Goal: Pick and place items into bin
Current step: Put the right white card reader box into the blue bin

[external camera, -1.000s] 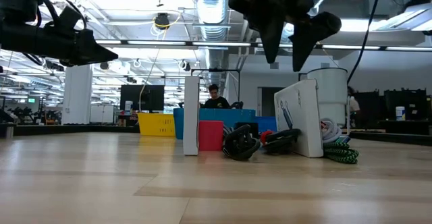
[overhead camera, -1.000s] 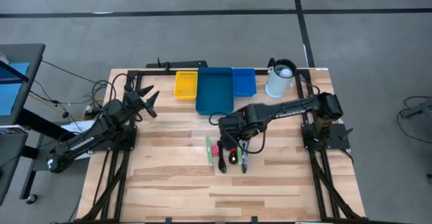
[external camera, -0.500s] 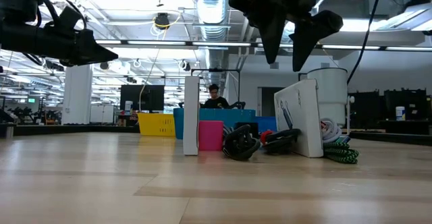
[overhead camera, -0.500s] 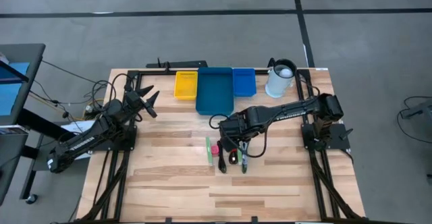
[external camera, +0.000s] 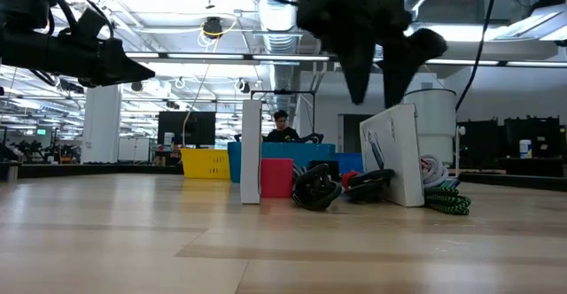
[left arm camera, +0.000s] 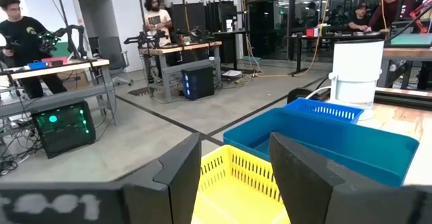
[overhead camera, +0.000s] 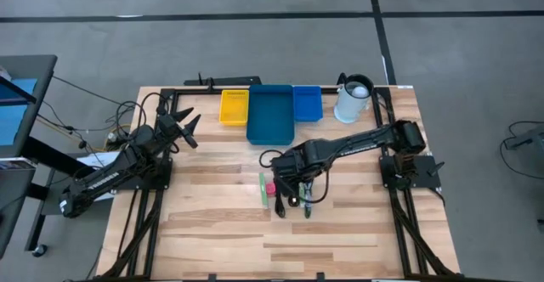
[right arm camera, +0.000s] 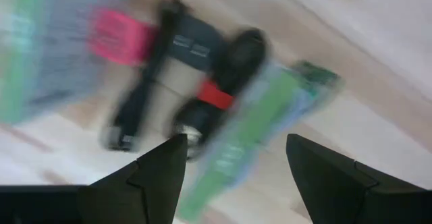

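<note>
The items lie in a cluster near the table's middle: a green-edged white packet (overhead camera: 263, 190) standing on its edge, a pink cube (overhead camera: 270, 188), black coiled cables (overhead camera: 293, 199) and a green pen-like stick (overhead camera: 308, 204). The low view also shows a second white packet (external camera: 399, 157) and a green coiled cable (external camera: 447, 198). My right gripper (overhead camera: 287, 183) hovers open above this cluster, fingers pointing down (external camera: 375, 95); its wrist view shows the cube (right arm camera: 118, 35) and the black cable (right arm camera: 202, 69) below. My left gripper (overhead camera: 187, 126) waits open at the table's left, raised.
At the far edge stand a yellow bin (overhead camera: 234, 106), a large blue bin (overhead camera: 270, 112) and a small blue bin (overhead camera: 307, 102), with a white jug (overhead camera: 353, 100) to their right. The wood near the near edge is bare. People work in the room beyond the table.
My right gripper has moved a little toward the table's left and near edge, over the cluster of items, staying open. The items have not moved.
</note>
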